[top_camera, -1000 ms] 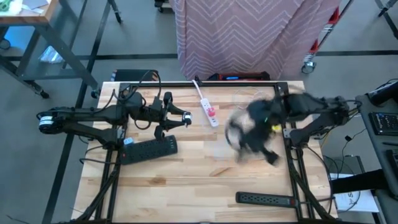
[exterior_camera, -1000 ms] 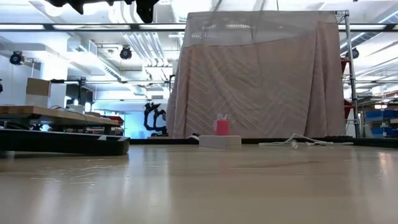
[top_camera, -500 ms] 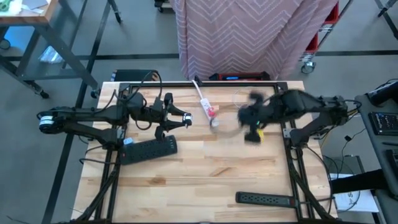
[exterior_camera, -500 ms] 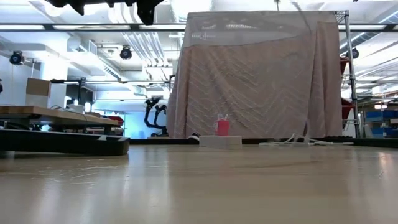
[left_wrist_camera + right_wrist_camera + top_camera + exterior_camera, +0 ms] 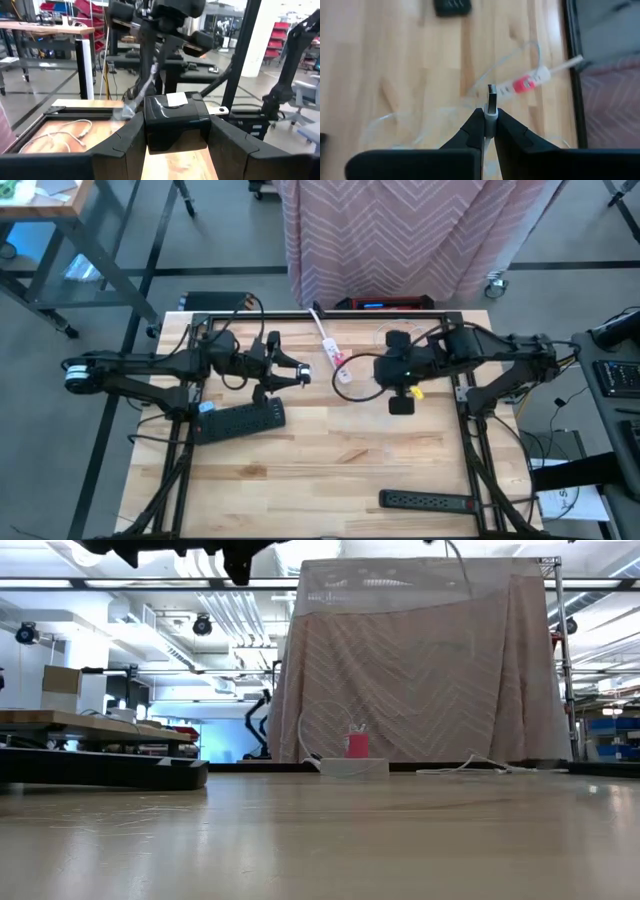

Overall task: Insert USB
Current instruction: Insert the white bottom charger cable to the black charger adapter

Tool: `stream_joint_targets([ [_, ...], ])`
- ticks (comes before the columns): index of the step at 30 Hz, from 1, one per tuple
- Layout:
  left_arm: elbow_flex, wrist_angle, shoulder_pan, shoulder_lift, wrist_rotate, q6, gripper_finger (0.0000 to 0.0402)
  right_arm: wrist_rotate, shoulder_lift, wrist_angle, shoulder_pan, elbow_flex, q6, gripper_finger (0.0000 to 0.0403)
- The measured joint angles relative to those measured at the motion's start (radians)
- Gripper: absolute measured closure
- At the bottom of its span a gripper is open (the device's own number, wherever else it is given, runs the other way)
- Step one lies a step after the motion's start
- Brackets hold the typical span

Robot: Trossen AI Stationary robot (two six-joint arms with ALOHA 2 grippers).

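Observation:
A white USB cable ends in a metal plug [image 5: 491, 96], which sticks out beyond my right gripper [image 5: 490, 119]; that gripper is shut on it. It hovers above the table, just right of the white power strip [image 5: 331, 351], which lies flat near the far edge with a pink plug [image 5: 357, 744] in it. The cable's slack loop [image 5: 352, 392] trails below the gripper. My left gripper [image 5: 290, 373] hovers left of the strip, shut on a black adapter block [image 5: 175, 120] with a white label. My right gripper pinches the white collar [image 5: 490, 118] just behind the metal plug between its two fingertips. The plug points straight out past the fingers, lifted clear of the table, and the cable trails back slack. My left gripper pinches the black block by its two side faces [image 5: 150, 131], lifted clear of the table.
A black power strip [image 5: 240, 418] lies at the table's left, under the left arm. Another black strip [image 5: 430, 501] lies near the near right corner. A pink patterned cloth [image 5: 400, 230] hangs beyond the far edge. The wood between the strips is bare.
The right arm has swung fast from the table's right middle toward the far edge, ending beside the white power strip. It has carried the USB plug along, and the cable loop has been dragged toward the strip. The left arm has kept still.

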Motion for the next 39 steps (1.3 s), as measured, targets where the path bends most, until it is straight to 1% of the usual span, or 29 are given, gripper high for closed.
stream_joint_targets([
  [4,0.0,0.0,0.0,0.04,0.002,0.002,0.0239,0.003,0.002,0.013,-0.003,-0.063,0.0,0.039],
  [9,0.0,-0.006,-0.001,0.124,0.002,0.053,0.0239,-0.005,0.002,0.015,-0.002,-0.125,0.001,0.039],
  [13,0.0,-0.024,-0.011,0.233,0.001,0.048,0.0239,-0.005,0.002,0.028,0.0,-0.128,0.001,0.039],
  [19,0.0,-0.108,-0.04,0.417,-0.007,0.002,0.0239,-0.013,0.002,0.036,0.001,-0.128,0.0,0.0389],
  [22,0.019,-0.166,-0.062,0.458,-0.011,-0.032,0.0239,-0.013,0.002,0.037,0.0,-0.128,0.0,0.0389],
  [24,0.058,-0.246,-0.087,0.471,-0.077,-0.03,0.0239,-0.013,0.002,0.038,0.0,-0.128,0.0,0.0389],
  [28,0.147,-0.522,-0.139,0.518,-0.3,-0.011,0.0239,-0.014,0.002,0.055,0.0,-0.128,-0.002,0.0389],
  [30,0.191,-0.607,-0.164,0.548,-0.373,-0.009,0.0239,-0.02,0.002,0.059,0.0,-0.128,-0.003,0.0389],
  [32,0.228,-0.631,-0.19,0.577,-0.393,0.0,0.0239,-0.036,0.002,0.062,0.0,-0.128,-0.002,0.0389],
  [37,0.293,-0.684,-0.254,0.657,-0.385,0.068,0.0239,-0.039,0.002,0.076,0.0,-0.128,0.0,0.0389],
  [39,0.316,-0.683,-0.266,0.67,-0.348,0.093,0.0237,-0.039,0.002,0.075,0.0,-0.128,0.0,0.0389],
])
